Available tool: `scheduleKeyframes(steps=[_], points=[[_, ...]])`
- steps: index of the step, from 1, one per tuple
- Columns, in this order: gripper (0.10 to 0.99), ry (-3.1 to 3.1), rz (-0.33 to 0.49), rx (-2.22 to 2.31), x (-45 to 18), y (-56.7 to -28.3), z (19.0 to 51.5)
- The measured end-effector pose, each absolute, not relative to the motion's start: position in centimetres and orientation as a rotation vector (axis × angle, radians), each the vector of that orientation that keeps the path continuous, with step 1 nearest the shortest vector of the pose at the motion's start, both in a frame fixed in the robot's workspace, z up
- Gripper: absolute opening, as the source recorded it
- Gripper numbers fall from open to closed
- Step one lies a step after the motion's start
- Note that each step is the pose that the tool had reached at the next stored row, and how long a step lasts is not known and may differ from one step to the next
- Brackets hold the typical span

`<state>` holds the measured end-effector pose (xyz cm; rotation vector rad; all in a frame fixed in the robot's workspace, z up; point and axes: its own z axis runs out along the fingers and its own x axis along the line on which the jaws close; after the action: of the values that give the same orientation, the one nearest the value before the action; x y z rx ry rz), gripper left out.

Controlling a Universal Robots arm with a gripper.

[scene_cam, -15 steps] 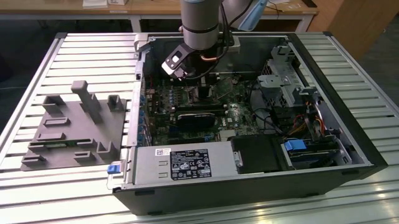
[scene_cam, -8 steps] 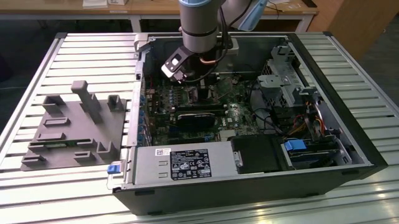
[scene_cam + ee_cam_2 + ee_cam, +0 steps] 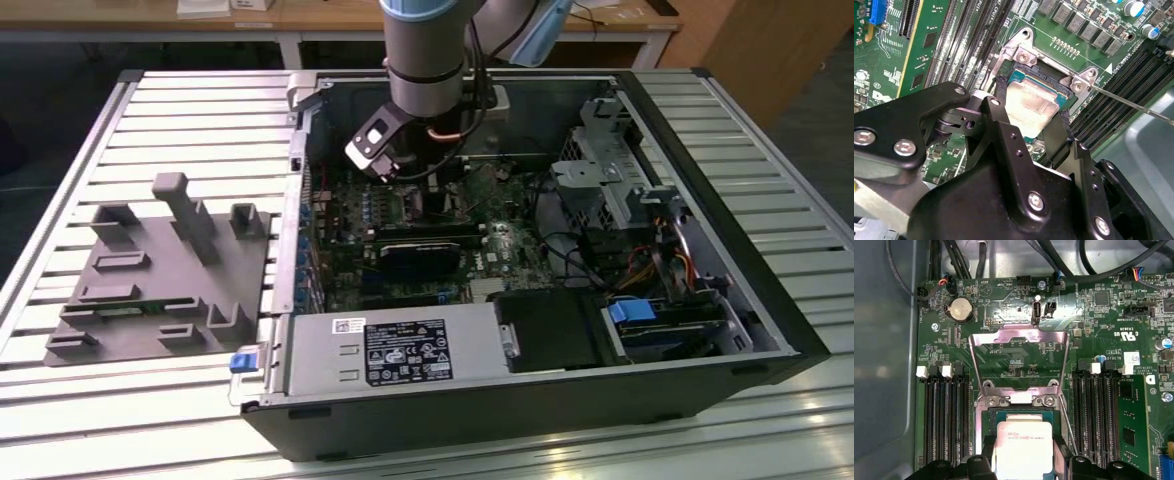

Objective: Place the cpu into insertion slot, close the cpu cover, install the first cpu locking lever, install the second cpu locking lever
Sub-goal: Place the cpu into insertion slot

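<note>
Wooden furniture lines the back of the room beyond a slatted metal desk. On the desk lies an open computer case, its side off. A grey moulded fixture sits beside it on the exterior view's left, and a silver power supply fills the case's near end. The arm reaches straight down into the case over the green motherboard.

In both wrist views the pincer sits low over the insertion slot, with its black fingers closed against two opposite edges of the cpu. The cpu rests flat inside the slot's silver rim, metal top facing up. The cpu cover stands swung open behind the slot, hinged at the slot's far edge, and the board shows through its window. A thin lever rod juts free from one corner of the slot, unlatched. Long black memory slots run along both sides of the slot, and a coin battery sits on the board beyond the cover.
</note>
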<state>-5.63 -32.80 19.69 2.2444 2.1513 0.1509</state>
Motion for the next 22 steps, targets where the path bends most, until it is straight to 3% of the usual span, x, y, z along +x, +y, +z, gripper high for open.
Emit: scheduleKeyframes(steps=[10, 12, 13, 22], points=[[0.533, 2.151, 0.151, 2.245, -5.63, -32.80, 19.50], [0.545, 2.151, 0.151, 2.244, -5.63, -32.80, 19.50], [0.612, 2.151, 0.151, 2.244, -5.63, -32.80, 19.50], [0.612, 2.158, 0.170, 2.254, -5.63, -32.79, 19.55]])
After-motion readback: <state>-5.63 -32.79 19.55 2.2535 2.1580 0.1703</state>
